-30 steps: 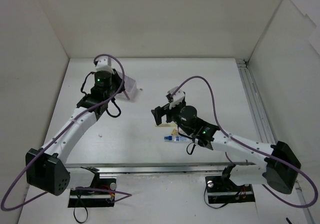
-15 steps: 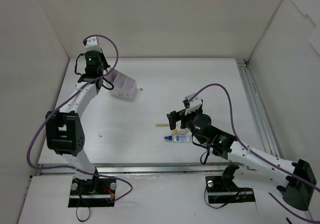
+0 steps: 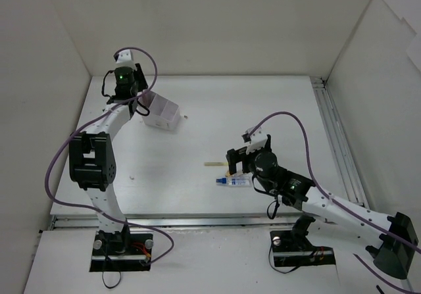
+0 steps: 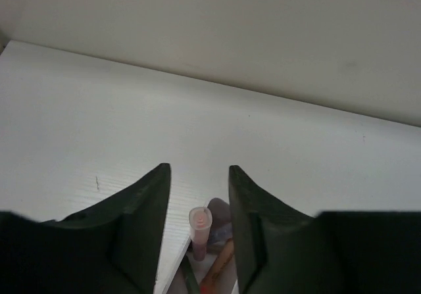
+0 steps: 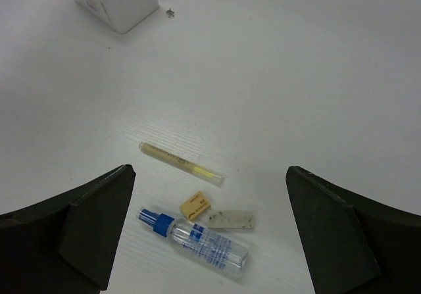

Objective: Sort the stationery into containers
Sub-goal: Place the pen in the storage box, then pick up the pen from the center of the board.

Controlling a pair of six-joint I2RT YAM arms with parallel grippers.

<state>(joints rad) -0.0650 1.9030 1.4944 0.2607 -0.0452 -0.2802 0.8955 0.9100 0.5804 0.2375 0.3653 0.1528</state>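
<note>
Leftovers lie nearest the arm bases, flat on the worktop [image 3: 197,133]. There's a blue-and-white tube [image 5: 197,243] lying at a slant, with a blue cap, a clear body and blue print on a white label. A tan eraser bit [image 5: 195,205] sits just beside it, and a paler eraser bit [image 5: 231,220] lies against or almost against the tube; I can't tell which. A yellow pen [image 5: 179,162] rests a little farther out, thin and pale with a brighter yellow end. The right fingers [image 3: 235,157] hang over this little cluster, spread wide with nothing between them. To my eye they're there to pick the next piece, and a spread that wide would suit the fat tube as well as the slim pen. Well beyond, toward the far left corner, stands the white box [image 3: 163,120], its compartments open upward. The left fingers [image 3: 140,103] are poised right over it, parted and gripping nothing, which makes sense as the place to drop things in. Below them a pink-capped pen [image 4: 199,223] stands on end inside the box, clear of both fingers, with what looks like a reddish pen [image 4: 220,271] leaning beside it. Which compartment holds them I can't tell.
</note>
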